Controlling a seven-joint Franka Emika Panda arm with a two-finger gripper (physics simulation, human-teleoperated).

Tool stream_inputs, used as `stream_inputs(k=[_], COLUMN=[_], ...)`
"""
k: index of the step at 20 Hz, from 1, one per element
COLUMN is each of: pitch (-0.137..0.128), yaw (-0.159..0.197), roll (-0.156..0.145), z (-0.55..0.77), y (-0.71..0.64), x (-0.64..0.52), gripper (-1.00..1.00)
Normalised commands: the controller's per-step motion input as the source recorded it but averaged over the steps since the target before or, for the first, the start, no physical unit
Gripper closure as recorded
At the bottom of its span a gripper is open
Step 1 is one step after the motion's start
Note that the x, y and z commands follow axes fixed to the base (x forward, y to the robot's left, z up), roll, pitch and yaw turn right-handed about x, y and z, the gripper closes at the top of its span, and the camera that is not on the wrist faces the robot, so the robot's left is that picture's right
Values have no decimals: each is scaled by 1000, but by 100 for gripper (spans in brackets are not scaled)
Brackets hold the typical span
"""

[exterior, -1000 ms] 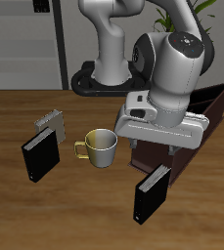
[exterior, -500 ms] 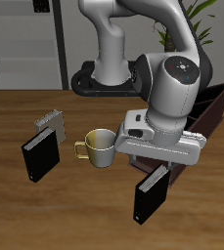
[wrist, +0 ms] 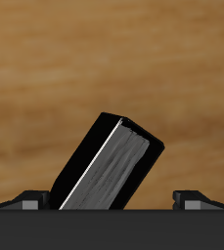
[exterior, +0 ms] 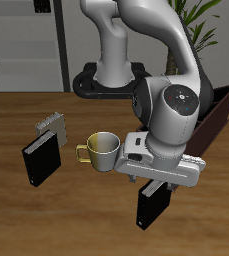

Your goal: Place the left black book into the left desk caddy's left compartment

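The left black book (exterior: 151,206) stands upright near the table's front edge. It also shows in the wrist view (wrist: 109,166), with its pale page edge facing the camera. My gripper (exterior: 162,187) is directly above it, open, with its fingers astride the book's top. In the wrist view the gripper (wrist: 112,200) has one fingertip on each side of the book, and both are apart from it. The left desk caddy (exterior: 223,108) is a dark maroon-brown box farther back. My arm hides most of it, and its compartments show only in part.
A white and yellow mug (exterior: 101,150) stands mid-table beside my gripper. A second black book (exterior: 42,158) stands at the far side of the mug, with a small grey book (exterior: 52,125) behind it. The robot base (exterior: 111,82) is at the back.
My gripper has come down and forward toward the left black book, from above it to level with its top. The book, mug and other books have not moved.
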Motion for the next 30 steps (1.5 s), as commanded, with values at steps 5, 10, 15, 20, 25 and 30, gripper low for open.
stream_inputs(k=[5, 10, 15, 20, 25, 30], pitch=[53, 28, 16, -13, -63, -89], yaw=[-45, -28, -21, -3, 27, 23], roll=[31, 24, -7, -20, -38, -32], z=[-390, -260, -72, 150, 560, 722], y=[20, 59, -13, -15, -46, -128], x=[90, 30, 6, -77, -257, -323], gripper=[-100, 100, 100, 100, 100, 100])
